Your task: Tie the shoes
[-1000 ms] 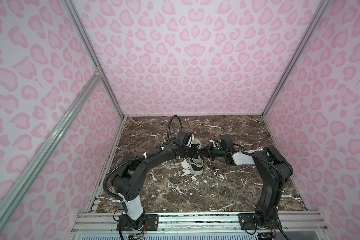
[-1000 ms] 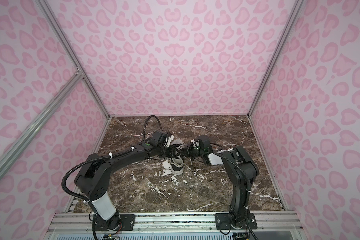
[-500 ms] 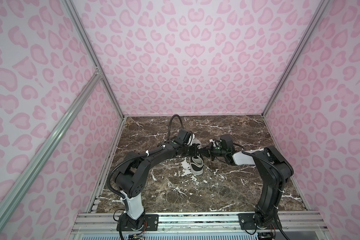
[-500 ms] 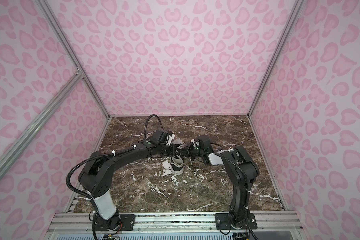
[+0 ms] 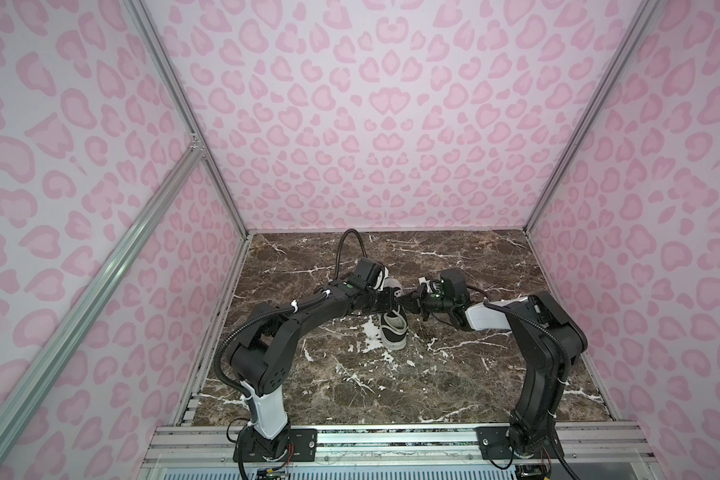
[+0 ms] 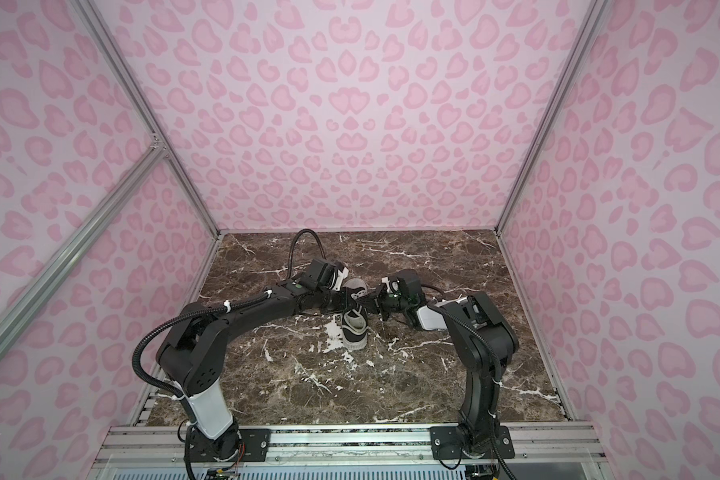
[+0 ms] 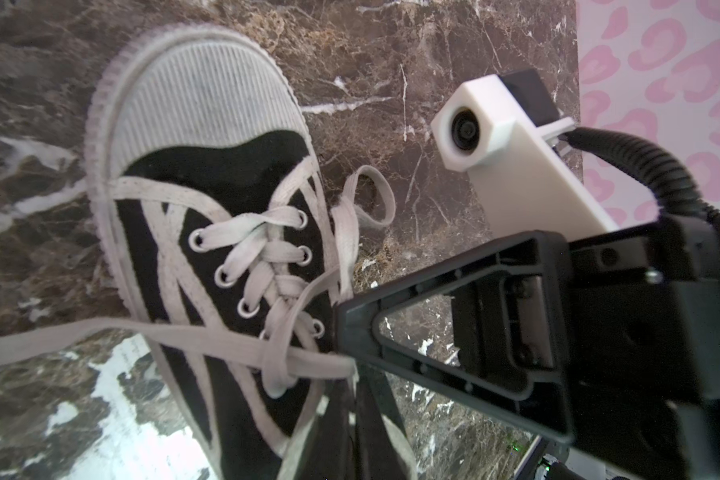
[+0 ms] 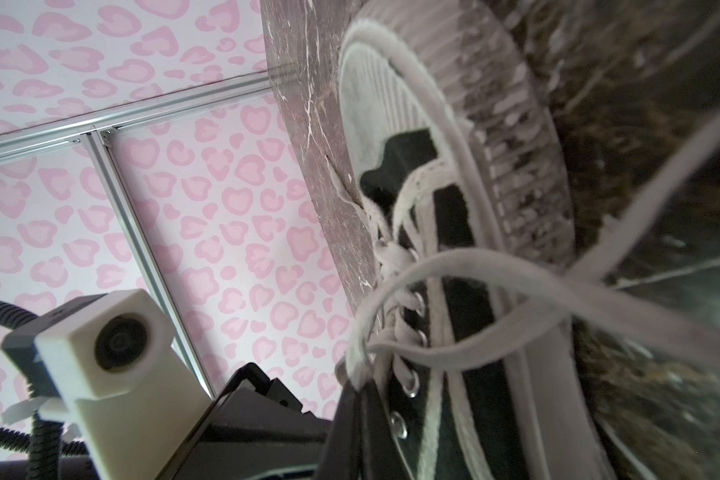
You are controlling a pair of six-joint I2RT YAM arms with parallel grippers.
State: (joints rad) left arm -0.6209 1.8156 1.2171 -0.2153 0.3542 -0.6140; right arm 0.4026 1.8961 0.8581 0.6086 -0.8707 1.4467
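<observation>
The black shoe (image 5: 393, 328) lies mid-worktop (image 5: 391, 386) between the two arms, with its white toe away from their bases. The right fingers (image 7: 433, 280) pinch a strand of its laces (image 7: 225, 343) over the eyelets. The left fingers (image 8: 262, 395) are pressed together just beside them. I cannot tell whether they hold a lace.

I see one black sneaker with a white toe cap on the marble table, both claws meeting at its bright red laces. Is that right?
Nearly. The laces are off-white, not red; the left wrist view shows them clearly. The rest stands: one black sneaker with a white toe cap on the marble table, left claw and right claw meeting at the laces.
</observation>
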